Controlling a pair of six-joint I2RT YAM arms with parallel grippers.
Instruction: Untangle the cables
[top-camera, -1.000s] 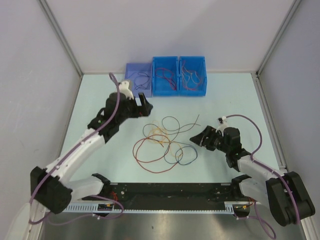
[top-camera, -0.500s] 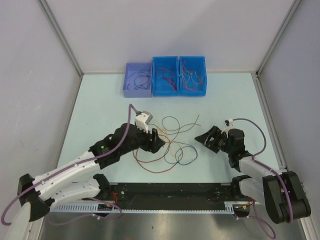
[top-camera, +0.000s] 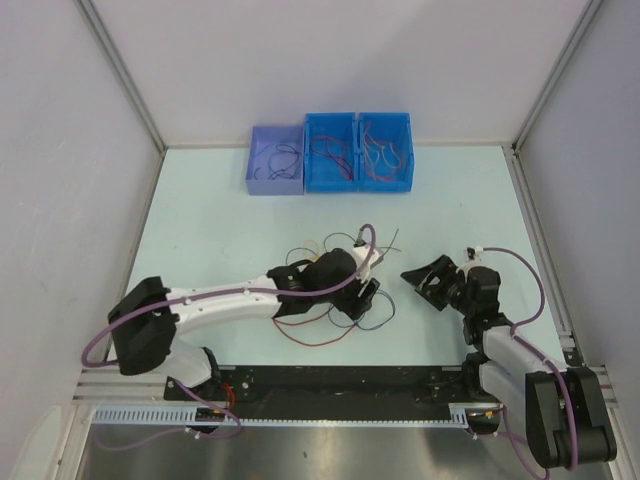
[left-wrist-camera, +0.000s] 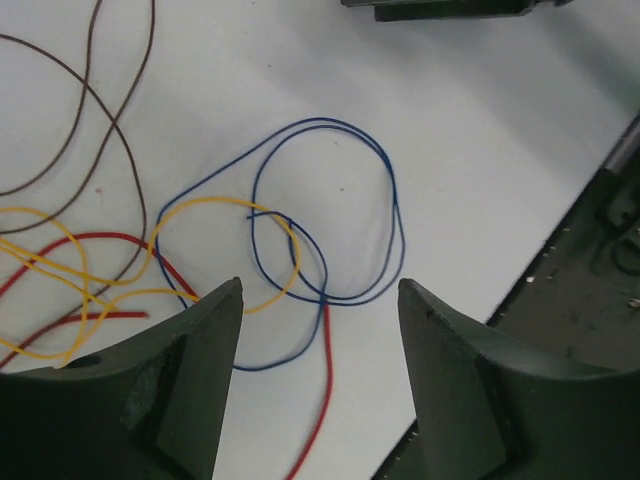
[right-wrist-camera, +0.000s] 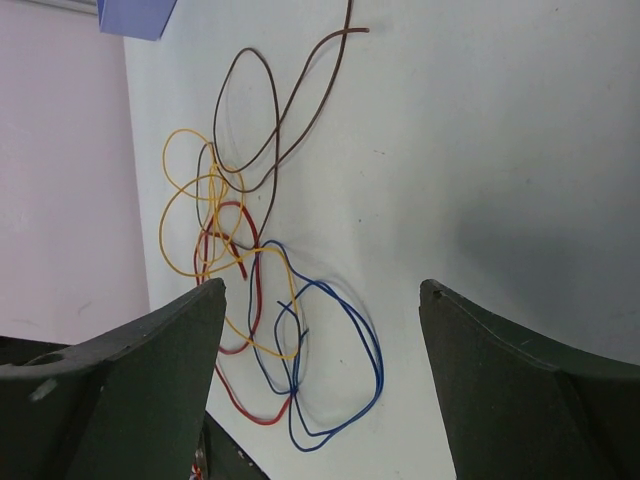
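The cables (top-camera: 318, 300) lie in a loose tangle on the table's middle: red, yellow, brown and blue strands. My left gripper (top-camera: 362, 299) hovers open just above the tangle's right side. In the left wrist view its fingertips (left-wrist-camera: 320, 290) straddle the spot where the blue loop (left-wrist-camera: 392, 215) crosses the red strand (left-wrist-camera: 325, 390); yellow (left-wrist-camera: 215, 203) and brown (left-wrist-camera: 112, 135) strands lie to the left. My right gripper (top-camera: 420, 283) is open and empty, right of the tangle. Its wrist view (right-wrist-camera: 322, 290) shows the blue (right-wrist-camera: 375, 350), yellow (right-wrist-camera: 172, 205), red (right-wrist-camera: 250, 300) and brown (right-wrist-camera: 275, 110) strands.
A purple bin (top-camera: 260, 185) and two blue bins (top-camera: 332, 183) (top-camera: 385, 183) stand at the table's far edge, each with cables inside. The black base rail (top-camera: 340, 380) runs along the near edge. Grey walls close in left and right.
My left arm has swung from the purple bin down and right, and its open gripper now sits over the tangle's blue loop. My right gripper has drawn back slightly to the right.
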